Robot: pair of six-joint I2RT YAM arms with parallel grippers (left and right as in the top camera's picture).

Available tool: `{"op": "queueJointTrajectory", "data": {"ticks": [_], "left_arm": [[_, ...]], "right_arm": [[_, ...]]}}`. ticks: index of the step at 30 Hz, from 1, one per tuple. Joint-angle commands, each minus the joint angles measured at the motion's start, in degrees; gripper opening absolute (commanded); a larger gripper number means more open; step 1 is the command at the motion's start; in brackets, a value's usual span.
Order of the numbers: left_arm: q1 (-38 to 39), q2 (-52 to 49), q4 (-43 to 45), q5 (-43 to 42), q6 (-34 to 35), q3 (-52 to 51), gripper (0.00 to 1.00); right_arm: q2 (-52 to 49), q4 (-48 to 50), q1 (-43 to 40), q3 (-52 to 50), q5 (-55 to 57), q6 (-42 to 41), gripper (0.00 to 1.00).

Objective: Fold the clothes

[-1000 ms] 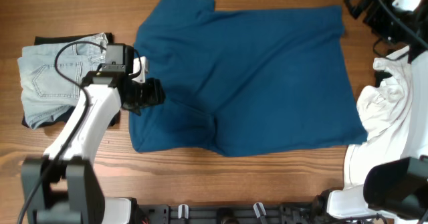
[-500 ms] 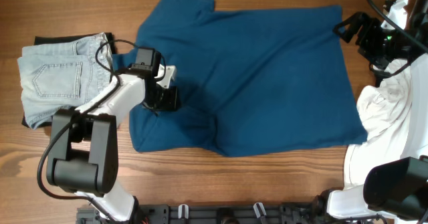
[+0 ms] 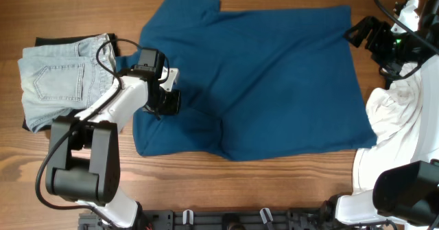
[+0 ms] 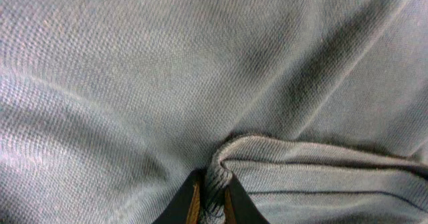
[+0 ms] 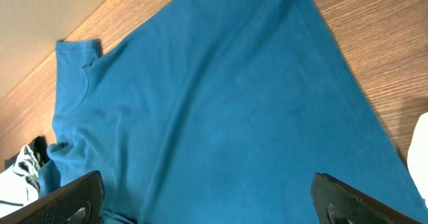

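Observation:
A large dark blue polo shirt point(image 3: 274, 79) lies spread across the table, its lower left part folded over. My left gripper point(image 3: 169, 101) presses on the shirt's left side and is shut on a ridge of its fabric point(image 4: 214, 184). My right gripper point(image 3: 363, 34) is open and empty, hovering by the shirt's far right corner; the shirt point(image 5: 221, 117) fills the right wrist view between the spread fingers point(image 5: 207, 207). Folded pale denim point(image 3: 55, 79) lies on a black garment point(image 3: 48, 41) at the left. A white garment point(image 3: 398, 106) lies at the right edge.
Bare wooden table point(image 3: 274, 189) shows along the front and at the far left corner. The arm bases point(image 3: 384, 189) stand at the front left and front right, the right one close to the white garment.
The left gripper moved right onto the shirt's left side and closed on its fabric. The right gripper moved slightly toward the front along the shirt's right edge.

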State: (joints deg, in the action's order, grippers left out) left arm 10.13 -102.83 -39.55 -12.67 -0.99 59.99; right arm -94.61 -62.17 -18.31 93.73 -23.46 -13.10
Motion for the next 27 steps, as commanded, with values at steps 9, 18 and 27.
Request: {"op": "queueJointTrajectory", "data": {"ticks": [9, 18, 27], "left_arm": [[-0.02, 4.44, -2.14, 0.52, -0.24, 1.88, 0.04], [-2.62, 12.90, -8.26, 2.93, 0.13, 3.37, 0.04], [-2.64, 14.08, -8.04, 2.93, 0.11, 3.37, 0.04]], "right_arm": [[-1.81, -1.68, -0.02, -0.50, 5.97, -0.39, 1.00], [-9.29, -0.26, -2.01, -16.39, 18.62, -11.04, 0.97], [-10.62, -2.82, -15.58, -22.25, 18.64, -9.55, 0.81]]}}
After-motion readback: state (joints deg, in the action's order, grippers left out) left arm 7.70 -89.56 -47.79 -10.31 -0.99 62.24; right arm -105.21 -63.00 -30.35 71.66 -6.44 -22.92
